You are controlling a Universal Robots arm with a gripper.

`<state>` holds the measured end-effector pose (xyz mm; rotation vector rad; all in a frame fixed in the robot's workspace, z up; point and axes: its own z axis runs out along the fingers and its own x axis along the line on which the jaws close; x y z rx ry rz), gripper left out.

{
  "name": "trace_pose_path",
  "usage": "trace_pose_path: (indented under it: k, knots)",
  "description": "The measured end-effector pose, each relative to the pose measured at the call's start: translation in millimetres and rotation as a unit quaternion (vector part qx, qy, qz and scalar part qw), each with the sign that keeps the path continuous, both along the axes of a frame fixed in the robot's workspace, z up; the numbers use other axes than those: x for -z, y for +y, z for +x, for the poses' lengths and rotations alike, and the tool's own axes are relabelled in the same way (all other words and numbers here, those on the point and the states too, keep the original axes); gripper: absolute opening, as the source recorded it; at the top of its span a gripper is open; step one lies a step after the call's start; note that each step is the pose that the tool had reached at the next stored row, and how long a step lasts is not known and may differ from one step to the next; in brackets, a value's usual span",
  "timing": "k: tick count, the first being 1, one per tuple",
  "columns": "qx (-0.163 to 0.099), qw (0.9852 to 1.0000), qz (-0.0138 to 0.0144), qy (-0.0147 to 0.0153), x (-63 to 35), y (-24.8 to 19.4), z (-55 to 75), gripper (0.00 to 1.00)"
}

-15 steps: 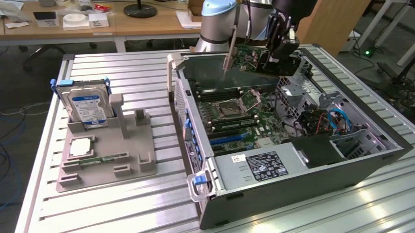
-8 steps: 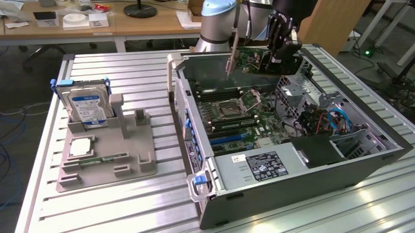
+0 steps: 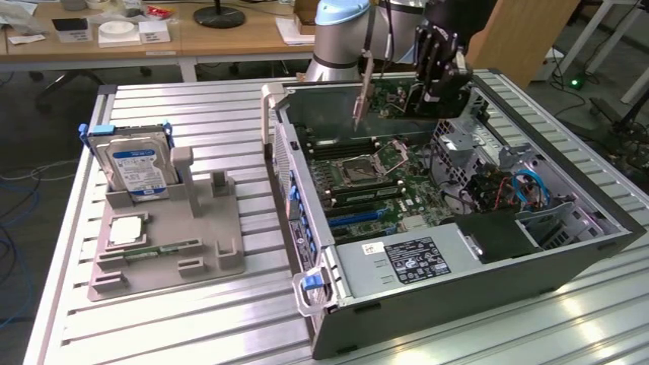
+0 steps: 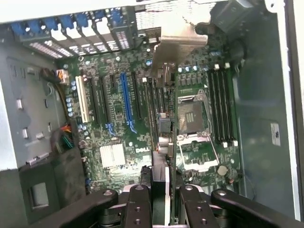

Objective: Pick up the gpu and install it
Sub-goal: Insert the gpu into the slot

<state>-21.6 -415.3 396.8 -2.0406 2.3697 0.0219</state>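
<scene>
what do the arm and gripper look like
The arm is silver-grey and tubular, with a pale blue joint cap. The gripper is black, and its jointed linkage fingers are dotted with round pins.

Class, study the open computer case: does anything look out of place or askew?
The gpu sits in no slot: the gripper holds it in the air above the motherboard. Nothing looks spilled or damaged.
</scene>
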Motion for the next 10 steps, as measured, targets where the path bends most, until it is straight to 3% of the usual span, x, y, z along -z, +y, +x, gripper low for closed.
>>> trace_pose_path:
  k: [10]
  knots:
    - [-0.031, 0.9995, 0.0001, 0.0021, 17.0, -5.9, 0.1, 0.27]
